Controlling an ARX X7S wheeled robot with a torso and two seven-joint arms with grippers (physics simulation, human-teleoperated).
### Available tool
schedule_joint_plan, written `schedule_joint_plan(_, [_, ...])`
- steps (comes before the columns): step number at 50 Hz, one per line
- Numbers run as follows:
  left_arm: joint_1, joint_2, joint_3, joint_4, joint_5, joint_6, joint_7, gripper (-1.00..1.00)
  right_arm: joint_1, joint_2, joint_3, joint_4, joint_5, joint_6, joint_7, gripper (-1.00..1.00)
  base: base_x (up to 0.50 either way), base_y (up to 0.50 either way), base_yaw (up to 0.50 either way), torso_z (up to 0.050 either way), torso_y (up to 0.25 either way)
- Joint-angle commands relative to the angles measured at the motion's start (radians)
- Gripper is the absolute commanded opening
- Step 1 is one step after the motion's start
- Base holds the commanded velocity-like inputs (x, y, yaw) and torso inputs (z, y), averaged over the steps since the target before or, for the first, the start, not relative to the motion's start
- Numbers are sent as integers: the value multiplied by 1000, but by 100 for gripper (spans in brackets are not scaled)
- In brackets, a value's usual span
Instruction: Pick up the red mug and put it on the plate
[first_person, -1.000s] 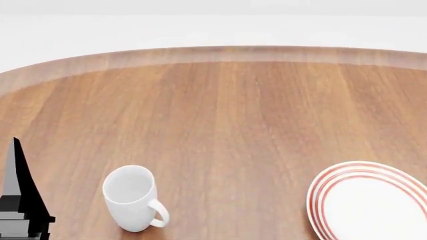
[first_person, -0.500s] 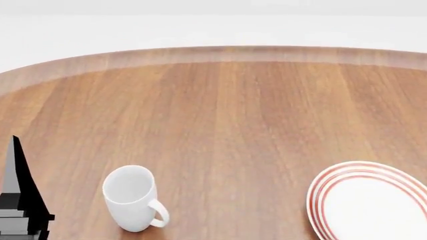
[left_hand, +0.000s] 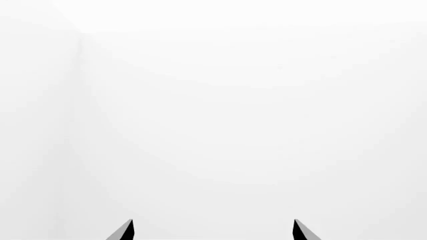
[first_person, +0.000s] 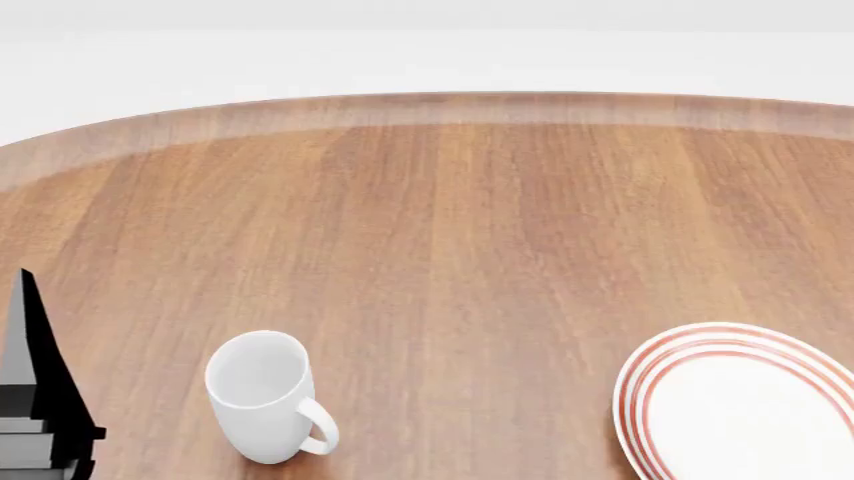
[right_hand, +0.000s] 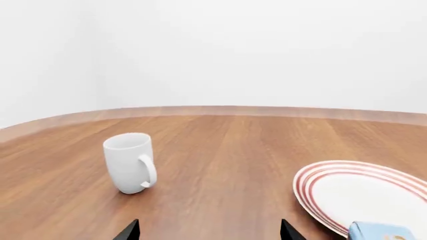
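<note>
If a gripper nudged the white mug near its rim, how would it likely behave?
The white mug stands upright, taller than wide, so a high push would probably tip it rather than slide it. Its glossy-looking wall may be slippery to pinch. Tipped, it could roll until the handle stops it.

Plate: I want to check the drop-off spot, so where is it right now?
In the head view the plate lies on the table's near right, partly cut off by the frame, well right of the white mug.
</note>
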Motion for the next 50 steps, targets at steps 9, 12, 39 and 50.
schedule_joint_plan(9, [1,-6,3,11,-1,-2,-7,100,-13,-6,-23,85,4,-59,-17,100,0,0,0,0,0])
schedule_joint_plan(12, [0,-8,1,12,-2,-2,-8,100,-11,-7,-26,93,10,-62,-19,100,0,0,0,0,0])
schedule_joint_plan(39, [5,-18,1,26,-6,-2,-18,100,-10,-22,-49,204,40,-136,-42,100,0,0,0,0,0])
schedule_joint_plan(50, [6,-21,2,29,-6,-1,-21,100,-4,-32,-61,246,46,-158,-51,100,0,0,0,0,0])
